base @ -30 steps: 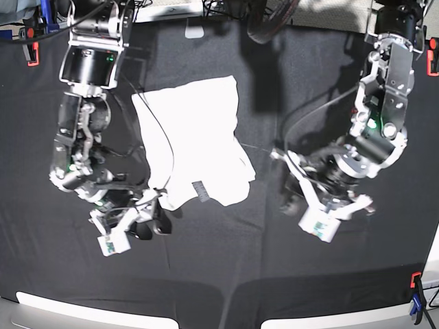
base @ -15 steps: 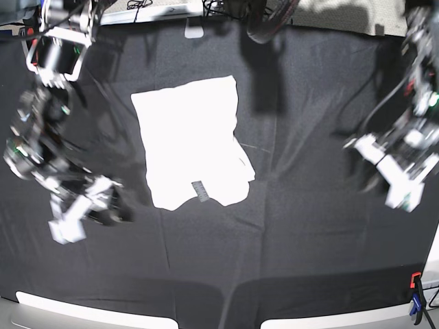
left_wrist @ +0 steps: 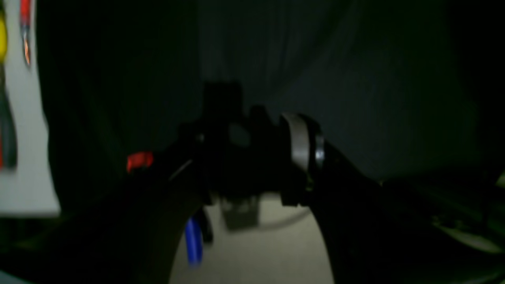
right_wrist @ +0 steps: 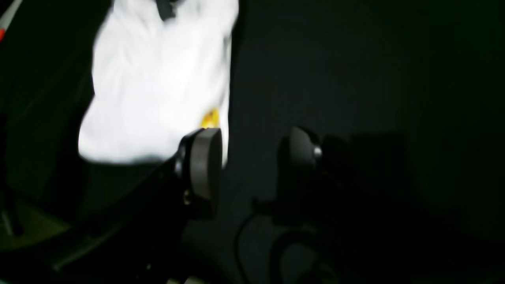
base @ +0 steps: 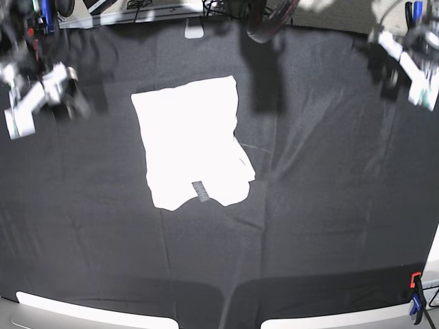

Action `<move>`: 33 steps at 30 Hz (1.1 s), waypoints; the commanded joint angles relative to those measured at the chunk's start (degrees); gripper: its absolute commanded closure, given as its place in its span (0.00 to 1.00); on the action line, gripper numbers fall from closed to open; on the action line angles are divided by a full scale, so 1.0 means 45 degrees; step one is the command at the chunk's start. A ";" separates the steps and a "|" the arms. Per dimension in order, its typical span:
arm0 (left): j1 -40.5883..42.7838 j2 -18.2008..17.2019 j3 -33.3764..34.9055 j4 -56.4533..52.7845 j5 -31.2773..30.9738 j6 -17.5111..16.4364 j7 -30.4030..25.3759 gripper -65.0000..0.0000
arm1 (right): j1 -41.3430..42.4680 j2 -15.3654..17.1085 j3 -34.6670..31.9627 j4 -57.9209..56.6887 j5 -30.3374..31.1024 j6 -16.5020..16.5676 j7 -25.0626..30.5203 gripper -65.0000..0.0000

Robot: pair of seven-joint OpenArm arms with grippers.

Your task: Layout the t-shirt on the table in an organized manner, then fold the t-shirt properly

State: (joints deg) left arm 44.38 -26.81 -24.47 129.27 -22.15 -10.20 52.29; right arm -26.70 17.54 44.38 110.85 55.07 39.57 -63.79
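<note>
The t-shirt (base: 194, 144) lies folded into a compact rectangle mid-desk (base: 329, 226), so folding looks done. Left hand (base: 411, 65) and right hand (base: 38, 96), well clear of it, gape empty.

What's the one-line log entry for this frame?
t-shirt: folded, plain side up, lying free on table | left tool: raised, empty | right tool: open, empty, off the shirt | phase: both arms clear
</note>
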 commanded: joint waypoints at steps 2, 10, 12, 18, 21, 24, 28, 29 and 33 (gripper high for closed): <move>0.0680 0.0010 -0.0175 0.0223 0.0253 0.0044 -0.0287 0.67 | -0.0942 0.0117 0.0816 0.0486 0.0845 0.0095 -0.0058 0.59; 0.3551 0.0058 -0.0175 0.0223 0.0204 0.0010 -0.0233 0.67 | -0.5255 -0.0442 0.2550 0.1326 0.1564 0.0095 -0.0301 0.59; 0.4206 0.0058 -0.0170 0.0219 -0.0039 0.0005 0.0083 0.67 | -0.6280 -0.0816 0.2327 0.1418 0.1554 0.0095 -0.0301 0.59; 0.5702 0.0068 -0.0126 0.0044 -0.1574 -0.1234 0.0495 0.67 | -0.8281 -0.1817 -0.0078 0.1409 -0.0204 0.0095 0.0257 0.59; 0.5702 0.0102 -0.0126 -0.1205 -0.1569 -0.1914 -0.0651 0.67 | -0.8306 -0.1812 -0.1904 0.0962 -0.2584 0.0095 0.1739 0.59; 0.4935 0.0107 -0.0121 -0.3623 -0.1530 -0.1996 -0.1365 0.67 | -0.7854 -0.1666 -0.3832 -0.0117 -0.4731 0.0095 0.2924 0.59; 0.3045 0.0102 -0.0121 -0.7606 -0.1525 -0.2671 -0.1355 0.67 | -0.6781 -0.0753 -0.6266 -0.2516 -0.6518 0.0095 0.4556 0.59; 0.2560 0.0102 -0.0121 -0.8592 -0.1525 -0.3089 -0.1277 0.67 | -0.6411 -0.0427 -0.6844 -0.3201 -0.6805 0.0095 0.4920 0.59; 0.0855 0.0097 -0.0121 -1.2148 -0.1530 -0.4605 -0.1253 0.67 | -0.4901 0.0578 -0.8850 -0.5989 -0.7762 0.0095 0.5799 0.59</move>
State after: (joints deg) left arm 47.03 -25.47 -24.56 73.78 -28.75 -30.74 46.30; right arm -47.46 19.99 4.34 83.11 19.44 39.24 -37.71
